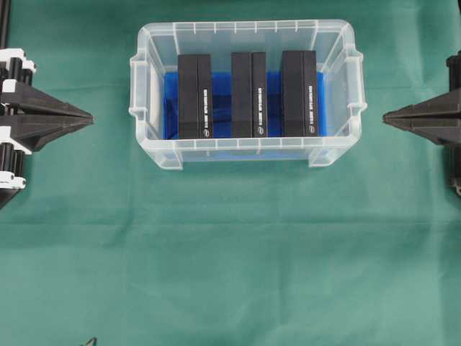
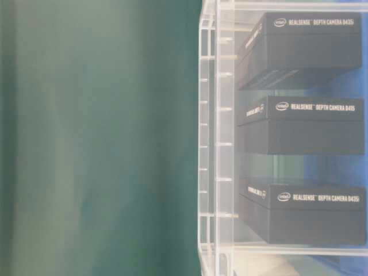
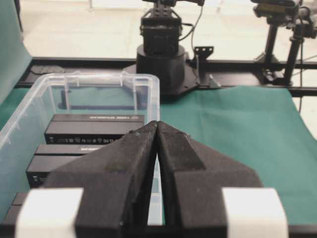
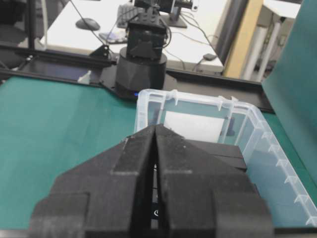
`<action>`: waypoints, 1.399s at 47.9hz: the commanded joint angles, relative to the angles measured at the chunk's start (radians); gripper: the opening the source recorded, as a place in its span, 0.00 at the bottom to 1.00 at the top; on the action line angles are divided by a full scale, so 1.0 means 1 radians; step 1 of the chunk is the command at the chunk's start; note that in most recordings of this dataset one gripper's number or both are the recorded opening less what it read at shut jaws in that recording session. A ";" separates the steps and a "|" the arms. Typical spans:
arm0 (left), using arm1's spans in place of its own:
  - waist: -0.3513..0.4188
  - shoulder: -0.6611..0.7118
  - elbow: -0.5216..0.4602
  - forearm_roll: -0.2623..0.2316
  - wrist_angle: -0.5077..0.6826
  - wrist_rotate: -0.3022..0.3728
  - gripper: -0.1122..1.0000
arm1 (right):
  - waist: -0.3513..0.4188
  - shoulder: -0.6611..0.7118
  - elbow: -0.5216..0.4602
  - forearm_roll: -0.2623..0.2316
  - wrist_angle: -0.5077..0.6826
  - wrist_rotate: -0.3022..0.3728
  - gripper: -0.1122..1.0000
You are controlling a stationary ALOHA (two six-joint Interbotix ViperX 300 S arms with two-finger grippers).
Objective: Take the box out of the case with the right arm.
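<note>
Your case [image 1: 247, 155] sits on the green cloth [image 1: 230, 252] covering the tabletop, toward the far side in the overhead view and roughly midway between the two arms. It is a clear plastic tub with a blue sheet [image 1: 274, 86] on its floor. Three black boxes stand inside it side by side, with gaps between them: the left box [image 1: 194, 95], the middle box [image 1: 249, 94] and the right box [image 1: 299, 92]. Each carries white lettering along one face; in the table-level view you can read "RealSense Depth Camera D435" on all three. None of them has left the case.

Your right tool [image 1: 387, 117] is at the right edge of the overhead view, its tip pointing at the case's right end wall — near it, but apart from it. From the right wrist camera you see its two black fingers [image 4: 136, 163] pressed together to a point, with nothing between them.

Your left tool [image 1: 89, 116], the one with white brackets, mirrors it on the left side, tip aimed at the case's left end wall and clear of it. Its fingers [image 3: 181, 153] meet at the tip as well, gripping nothing.
</note>
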 commanded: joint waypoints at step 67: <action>-0.043 0.054 -0.591 0.020 0.815 -0.055 0.10 | -0.011 0.106 -0.591 0.002 0.839 0.170 0.10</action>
